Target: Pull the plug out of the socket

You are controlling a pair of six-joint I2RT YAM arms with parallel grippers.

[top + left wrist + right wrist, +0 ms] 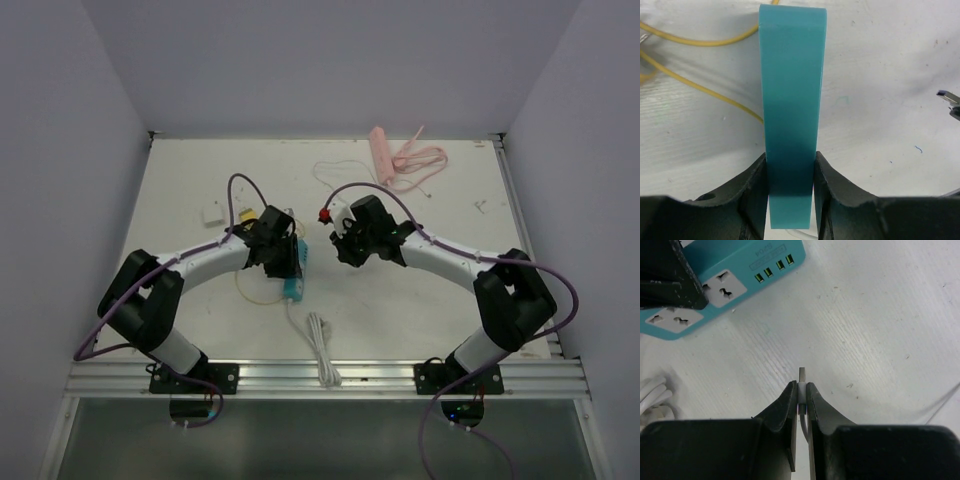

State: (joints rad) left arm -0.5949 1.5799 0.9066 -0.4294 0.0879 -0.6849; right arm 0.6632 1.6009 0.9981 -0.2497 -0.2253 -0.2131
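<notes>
White metal-tipped USB plug [802, 376] out of teal plastic power strip [792, 75]
Left end effector [791, 161] clamps the strip, right end effector [801, 389] pinches the plug; the right wrist view shows the USB ports [774, 269], open desk [880, 330] between

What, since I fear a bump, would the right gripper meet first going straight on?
Probably bare table; the right gripper, shut on the USB plug, points just right of the teal power strip, though depth is unclear.

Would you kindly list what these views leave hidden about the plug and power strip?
Right wrist: most of the plug is hidden inside the right claw; only its metal tip, part of its white body and some cable show.
Left wrist: the power strip, held edge-on in the left claw, shows no sockets.
</notes>
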